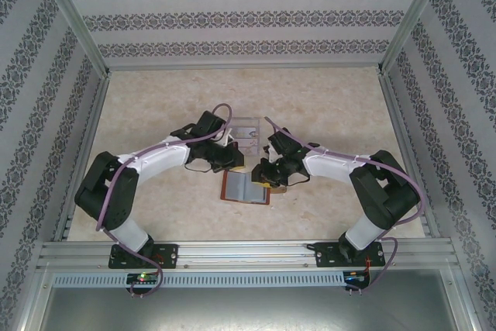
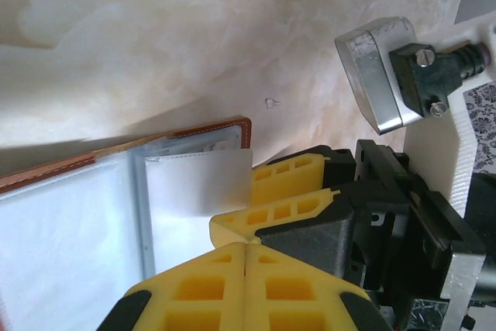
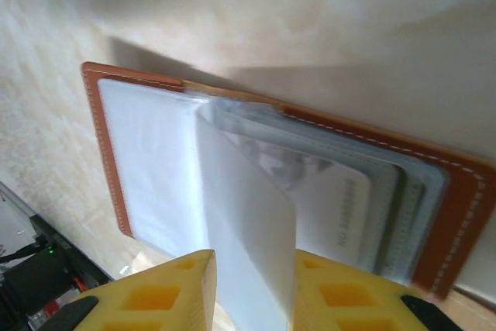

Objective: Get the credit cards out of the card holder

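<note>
Both arms reach inward to mid-frame in the top view, wrists bent down over the open card holder (image 1: 245, 188), which lies flat on the table (image 1: 155, 114). Our right hand (image 3: 252, 273) is part open around a pale plastic page (image 3: 248, 207) that stands up out of the holder. Our left hand (image 2: 246, 257) is closed on nothing, just beside the right fingers. A pocketed card (image 3: 341, 207) bears grey print starting "NO"; the rest is too blurred to read.

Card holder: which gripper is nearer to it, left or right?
Right. The right gripper hangs over the open card holder, part open around a pale plastic page standing up from it. The left gripper, shut, sits at the holder's far edge; contact unclear.
</note>
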